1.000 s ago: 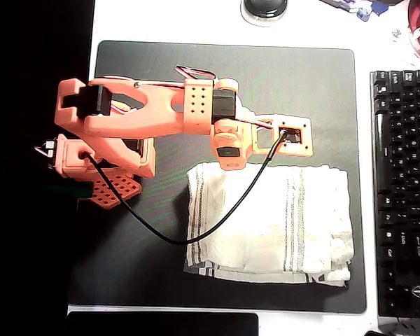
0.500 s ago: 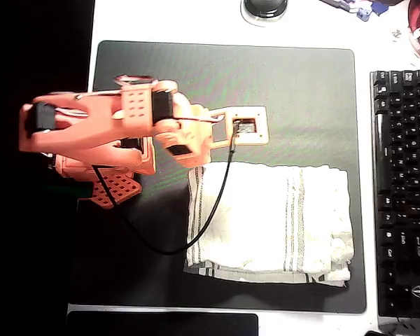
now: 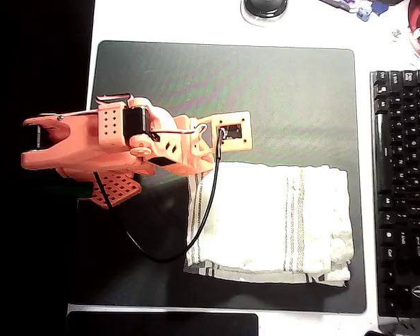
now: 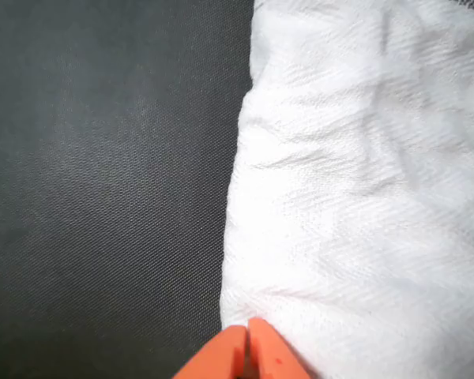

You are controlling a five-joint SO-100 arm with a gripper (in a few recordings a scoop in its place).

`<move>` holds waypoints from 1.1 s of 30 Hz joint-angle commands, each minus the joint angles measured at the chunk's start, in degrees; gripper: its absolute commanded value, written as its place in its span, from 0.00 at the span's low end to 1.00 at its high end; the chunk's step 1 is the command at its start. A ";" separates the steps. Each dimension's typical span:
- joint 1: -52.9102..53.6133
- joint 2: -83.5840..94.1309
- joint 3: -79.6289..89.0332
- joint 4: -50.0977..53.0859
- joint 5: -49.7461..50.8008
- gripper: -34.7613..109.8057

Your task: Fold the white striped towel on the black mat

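The white striped towel [image 3: 273, 220] lies folded on the lower right part of the black mat [image 3: 266, 77], with grey stripes near its left side and right of its middle. My orange arm [image 3: 119, 136] is drawn in at the left, and its wrist camera frame [image 3: 232, 131] hangs just above the towel's upper left corner. In the wrist view my gripper [image 4: 249, 349] is shut, the two orange fingertips pressed together with nothing between them. They sit right over the towel's [image 4: 363, 197] edge, where it meets the mat [image 4: 103, 174].
A black cable [image 3: 196, 234] from the wrist droops across the towel's left end. A black keyboard [image 3: 404, 189] runs along the mat's right side. A round black object [image 3: 264, 8] sits beyond the mat's far edge, and a dark flat object [image 3: 161, 325] lies along the near edge.
The arm has pulled back to the left. Its wrist went from above the middle of the towel's upper edge to the upper left corner. The towel has not moved.
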 commanded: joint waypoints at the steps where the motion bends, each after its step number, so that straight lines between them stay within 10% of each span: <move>1: 0.00 1.58 1.76 0.53 -0.53 0.24; 33: 2.72 6.86 6.33 8.88 0.62 0.32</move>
